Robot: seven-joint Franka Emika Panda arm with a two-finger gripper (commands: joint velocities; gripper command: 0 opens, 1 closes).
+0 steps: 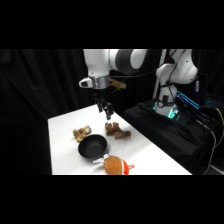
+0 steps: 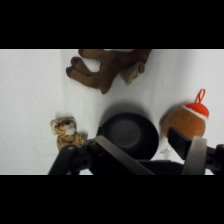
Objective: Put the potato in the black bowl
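A fixed side camera looks across and down on the white table (image 1: 65, 150) from a distance, taking in most of the arm and its base at upper right. The wrist camera hangs close above the table, looking straight down past the black linkage at its bottom edge. Both views share the black bowl (image 1: 92, 147) (image 2: 128, 134), the potato (image 1: 115, 164) (image 2: 182, 122) and two brown toys.

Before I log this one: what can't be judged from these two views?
- Potato: lower part hidden behind a finger in wrist view.
- Black bowl: near rim covered by the linkage.
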